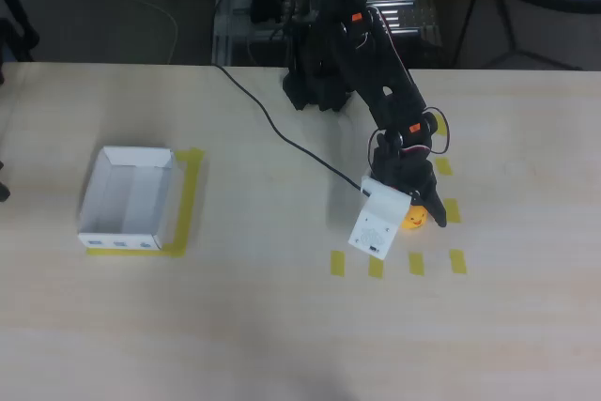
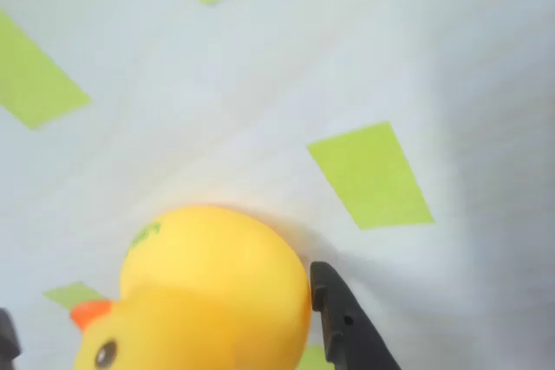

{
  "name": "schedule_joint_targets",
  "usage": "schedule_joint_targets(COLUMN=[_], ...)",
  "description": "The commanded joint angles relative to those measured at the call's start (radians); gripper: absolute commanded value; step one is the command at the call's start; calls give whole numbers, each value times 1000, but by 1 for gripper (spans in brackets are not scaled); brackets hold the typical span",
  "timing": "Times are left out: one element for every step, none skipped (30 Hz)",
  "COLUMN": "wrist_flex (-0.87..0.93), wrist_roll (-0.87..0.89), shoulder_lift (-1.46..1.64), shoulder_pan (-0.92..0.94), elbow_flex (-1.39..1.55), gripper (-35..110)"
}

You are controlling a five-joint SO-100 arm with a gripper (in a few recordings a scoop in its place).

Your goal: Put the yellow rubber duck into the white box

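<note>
The yellow rubber duck [image 2: 208,292] sits on the table [image 1: 282,326], right of centre in the overhead view, among short yellow tape strips [image 1: 416,263]. In the wrist view it fills the lower left, orange beak and dark eye turned to the left, with one black fingertip [image 2: 347,327] just beside its right flank and a second dark tip at the left edge. The gripper [image 1: 416,213] thus straddles the duck with its jaws parted; contact cannot be confirmed. The black arm [image 1: 376,91] reaches down from the far table edge. The white box [image 1: 127,199] stands well apart at the left, on yellow tape.
</note>
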Motion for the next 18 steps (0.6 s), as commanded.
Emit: schedule_joint_targets(wrist_flex=[-18,-20,-20,-20,-21,-26,-29,-32,-34,-34,-34,-34,-34,-34,-31,-29,-26,-26], wrist_roll=[5,6,6,6,20,49,58,58,58,58,58,61,66,75,89,106,123,144], shoulder_lift=[20,17,12,8,3,2,0,0,0,0,0,3,9,20,38,69,107,160], shoulder_pan=[-25,-26,-31,-32,-34,-32,-29,-29,-29,-29,-31,-32,-32,-31,-28,-23,-14,-3], elbow_flex=[-110,-117,-123,-130,-138,-149,-153,-153,-152,-152,-152,-152,-153,-153,-155,-155,-152,-149], gripper=[37,32,27,21,8,0,0,0,0,0,0,0,0,0,0,0,0,0])
